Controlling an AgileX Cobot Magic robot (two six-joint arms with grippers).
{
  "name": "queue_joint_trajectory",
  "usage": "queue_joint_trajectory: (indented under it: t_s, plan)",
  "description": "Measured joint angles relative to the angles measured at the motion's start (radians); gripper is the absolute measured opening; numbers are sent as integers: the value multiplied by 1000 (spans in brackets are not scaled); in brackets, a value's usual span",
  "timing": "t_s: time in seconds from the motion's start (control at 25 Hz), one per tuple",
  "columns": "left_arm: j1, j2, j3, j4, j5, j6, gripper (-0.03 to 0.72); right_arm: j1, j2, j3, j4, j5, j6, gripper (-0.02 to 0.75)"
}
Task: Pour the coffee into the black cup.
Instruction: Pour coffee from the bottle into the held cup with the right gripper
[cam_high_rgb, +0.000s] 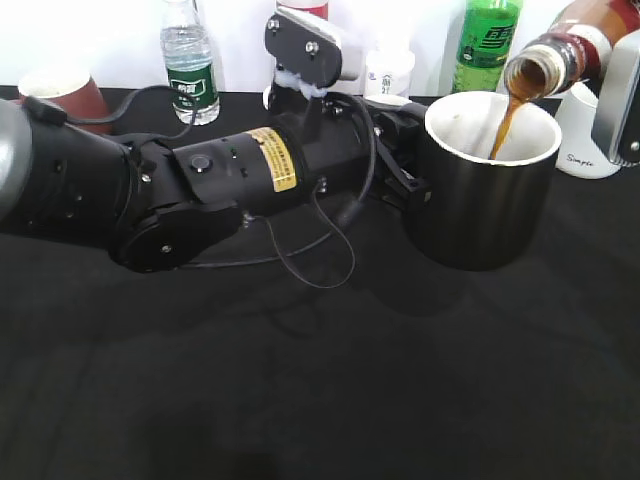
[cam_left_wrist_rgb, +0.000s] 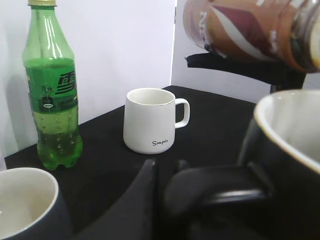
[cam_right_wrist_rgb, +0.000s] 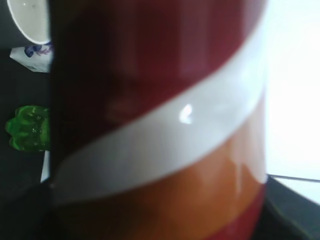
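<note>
coffee: you can see a thin brown stream (cam_high_rgb: 503, 125) running from the tipped bottle down into the black cup. it falls just inside the white rim.
coffee bottle: the small bottle (cam_high_rgb: 556, 58) is tipped with its open mouth low, right above the cup, near the far right corner of the table. in your right wrist view its red, white and orange wrap (cam_right_wrist_rgb: 160, 130) fills almost the whole picture.
black cup: the black cup (cam_high_rgb: 487, 180) is held upright above the black table (cam_high_rgb: 320, 380), toward the far right part of the top. its inside is white.
left gripper: your left gripper (cam_high_rgb: 405, 165) reaches in from the left edge and its black fingers (cam_left_wrist_rgb: 210, 192) are closed around the cup's handle.
right gripper: your right gripper (cam_high_rgb: 620, 95) is at the right edge, and it grips the coffee bottle. only a grey part of it shows.
white mug: a white mug (cam_left_wrist_rgb: 152, 120) with the word "simple" stands behind the black cup, near the far edge.
green bottle: a green bottle (cam_left_wrist_rgb: 54, 87) stands upright at the far edge, left of the white mug in your left wrist view.
other things: a clear water bottle (cam_high_rgb: 188, 62) and a red-brown mug (cam_high_rgb: 62, 95) stand near the far left corner.
</note>
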Motion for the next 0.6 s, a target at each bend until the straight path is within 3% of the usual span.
queue_joint_trajectory:
  t_s: [0.6]
  plan:
    - [0,0,0,0,0,1,61,0,0,0,1,1,-57,532]
